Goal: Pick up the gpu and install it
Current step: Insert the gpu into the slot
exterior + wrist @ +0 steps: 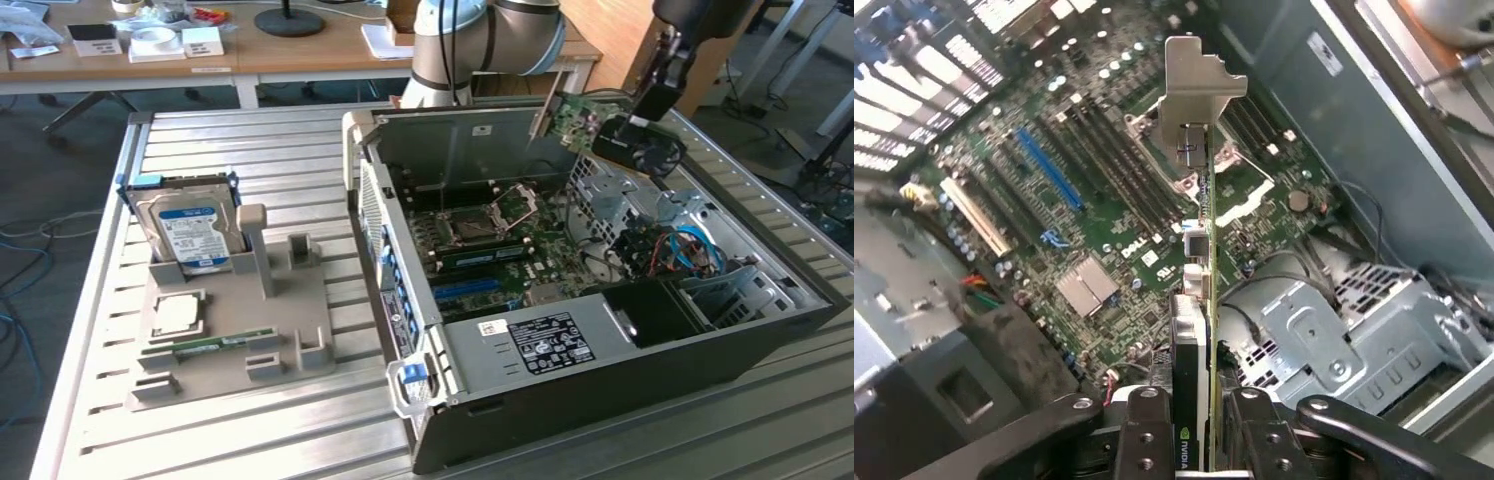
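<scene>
While the gripper (1199, 442) pinches the gpu (1206, 300) between its two fingers (1144, 430), the card hangs in the air over the open case (601, 380), touching nothing else. It sits on edge in the jaws. Its long axis runs straight out ahead of the fingers, and the silver bracket (1199, 85) is at the far end from the gripper.

The motherboard (1104, 230) lies beyond the card, well apart from it. A blue slot (1049, 165) lies off to one side of the card's line rather than under it. Judged from this, the relation that matters is how the card's lower edge lines up with a slot on the board, and the two are not yet aligned or near.

Much of that is hard to read. The card is seen only as a thin edge from the wrist, so its contact strip is hidden. The fingers cover the near end of the card. Which slot is meant for it cannot be told, and the opening in the case wall for the bracket cannot be made out.
</scene>
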Motion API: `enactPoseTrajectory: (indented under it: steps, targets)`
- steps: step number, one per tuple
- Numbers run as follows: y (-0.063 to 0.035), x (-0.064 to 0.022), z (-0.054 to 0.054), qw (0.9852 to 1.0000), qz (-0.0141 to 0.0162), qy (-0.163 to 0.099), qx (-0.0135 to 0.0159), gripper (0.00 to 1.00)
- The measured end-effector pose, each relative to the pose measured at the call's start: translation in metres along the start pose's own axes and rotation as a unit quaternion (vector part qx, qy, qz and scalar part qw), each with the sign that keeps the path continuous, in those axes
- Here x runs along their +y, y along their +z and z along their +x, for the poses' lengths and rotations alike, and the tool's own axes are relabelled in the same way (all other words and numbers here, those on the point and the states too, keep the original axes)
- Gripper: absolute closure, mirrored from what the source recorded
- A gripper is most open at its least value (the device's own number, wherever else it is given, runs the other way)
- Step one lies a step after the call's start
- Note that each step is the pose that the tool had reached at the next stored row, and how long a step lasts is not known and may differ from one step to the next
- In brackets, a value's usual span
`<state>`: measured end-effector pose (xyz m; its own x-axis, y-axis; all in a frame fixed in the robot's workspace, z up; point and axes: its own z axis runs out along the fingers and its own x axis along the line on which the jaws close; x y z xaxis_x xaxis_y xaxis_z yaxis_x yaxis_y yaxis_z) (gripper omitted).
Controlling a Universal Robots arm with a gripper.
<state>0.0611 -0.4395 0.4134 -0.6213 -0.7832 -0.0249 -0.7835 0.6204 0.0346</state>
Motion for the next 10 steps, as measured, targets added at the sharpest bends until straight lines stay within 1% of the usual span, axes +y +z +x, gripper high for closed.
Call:
enactPoseTrajectory:
  steps: [3, 5, 8, 10]
  targets:
    - [0.0002, 0.0000, 0.0000, 0.9997, -0.0006, -0.024, 0.0009, 0.73]
    - [0.0004, 0.0000, 0.0000, 0.9992, -0.0010, -0.041, 0.0014, 0.73]
    - [0.0006, 0.0000, 0.0000, 0.9977, -0.0017, -0.068, 0.0024, 0.73]
    - [0.0007, 0.0000, 0.0000, 0.9964, -0.0021, -0.085, 0.0029, 0.73]
